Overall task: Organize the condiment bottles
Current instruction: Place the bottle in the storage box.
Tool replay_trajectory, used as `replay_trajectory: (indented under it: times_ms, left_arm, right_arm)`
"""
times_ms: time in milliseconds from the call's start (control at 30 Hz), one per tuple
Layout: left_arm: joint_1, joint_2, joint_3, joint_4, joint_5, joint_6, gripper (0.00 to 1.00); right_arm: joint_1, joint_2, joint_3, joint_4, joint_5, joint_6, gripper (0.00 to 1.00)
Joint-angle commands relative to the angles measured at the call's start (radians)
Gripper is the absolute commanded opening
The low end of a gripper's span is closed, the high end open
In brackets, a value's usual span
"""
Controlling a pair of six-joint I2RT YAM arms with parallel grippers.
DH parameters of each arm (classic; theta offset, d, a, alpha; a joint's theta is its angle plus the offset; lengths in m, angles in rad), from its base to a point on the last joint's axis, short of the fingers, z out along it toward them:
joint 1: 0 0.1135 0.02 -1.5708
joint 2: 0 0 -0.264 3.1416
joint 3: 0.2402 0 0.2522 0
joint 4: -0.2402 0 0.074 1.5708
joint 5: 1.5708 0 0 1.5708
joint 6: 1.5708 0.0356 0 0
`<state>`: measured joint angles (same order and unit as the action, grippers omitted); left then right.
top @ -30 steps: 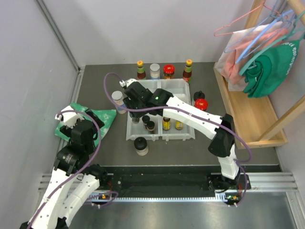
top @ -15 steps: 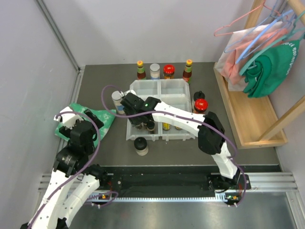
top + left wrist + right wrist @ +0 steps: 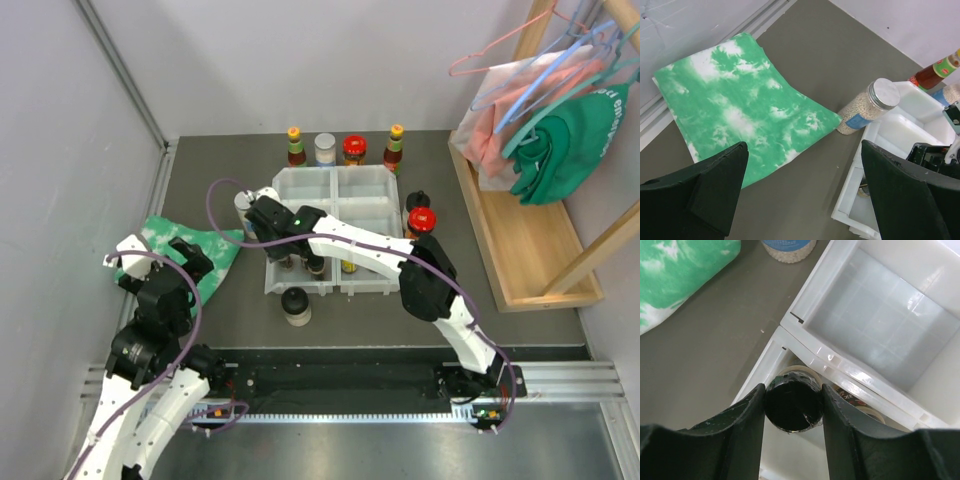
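right gripper (image 3: pixel 792 396) grips a black-capped jar (image 3: pixel 790 412) at the tray's (image 3: pixel 812 354) 7 o'clock compartment. lower it straight, clear of the rim and the neighbour jar (image 3: pixel 862 407) at 3 o'clock; release once it stands flat. left gripper (image 3: pixel 805 187) hangs wide over the cloth (image 3: pixel 735 110).

Green-white cloth (image 3: pixel 740 110) lies left of white tray (image 3: pixel 365 190).
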<state>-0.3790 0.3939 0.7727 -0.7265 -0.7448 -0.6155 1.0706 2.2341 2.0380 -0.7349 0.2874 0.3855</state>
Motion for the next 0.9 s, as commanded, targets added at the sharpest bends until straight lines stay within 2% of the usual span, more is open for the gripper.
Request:
replay_trajectory:
  times_ms: [0,533,767,833,867]
  left_arm:
    - [0.006,-0.043,-0.019,0.052,0.016,0.020,0.99]
    - [0.006,-0.026,-0.018,0.044,0.021,0.023,0.99]
    - [0.006,-0.015,-0.018,0.038,0.018,0.023,0.99]
    - [0.005,-0.013,-0.018,0.038,0.016,0.022,0.99]
    - [0.005,-0.013,-0.018,0.038,0.015,0.022,0.99]
  right_arm:
    - [-0.001,0.038,-0.005,0.008,0.004,0.007,0.00]
    - [-0.021,0.035,-0.047,0.009,0.006,0.036,0.00]
    - [-0.027,0.032,-0.039,-0.023,0.021,0.042,0.07]
    - [-0.031,0.030,-0.038,-0.034,0.027,0.050,0.10]
    - [-0.031,0.032,-0.038,-0.038,0.030,0.053,0.16]
